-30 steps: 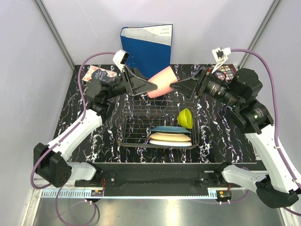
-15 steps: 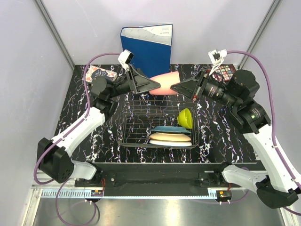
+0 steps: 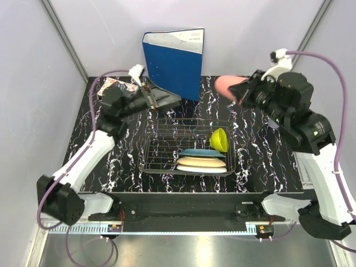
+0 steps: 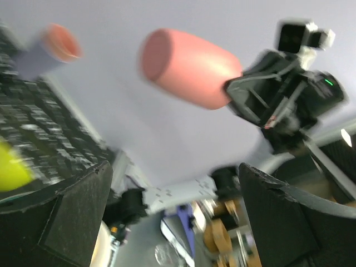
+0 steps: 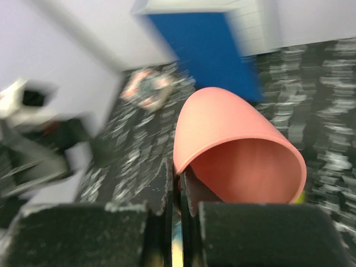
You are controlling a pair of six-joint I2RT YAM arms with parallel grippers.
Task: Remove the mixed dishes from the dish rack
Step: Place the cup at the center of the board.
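Within the right pincer [image 5: 179, 186] sits a smooth, rounded pink cup [image 5: 222, 125].

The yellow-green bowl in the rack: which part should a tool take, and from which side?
Probably its upper rim, from above. The yellow-green bowl stands on edge at the right end of the dish rack, just beyond the plates, so the rim is free on top while wires fence its sides.

The right claw [image 4: 232, 92] grips a pink cup [image 4: 186, 67].

No text is legible; the print on the blue binder's [image 3: 172, 64] top label is too small.
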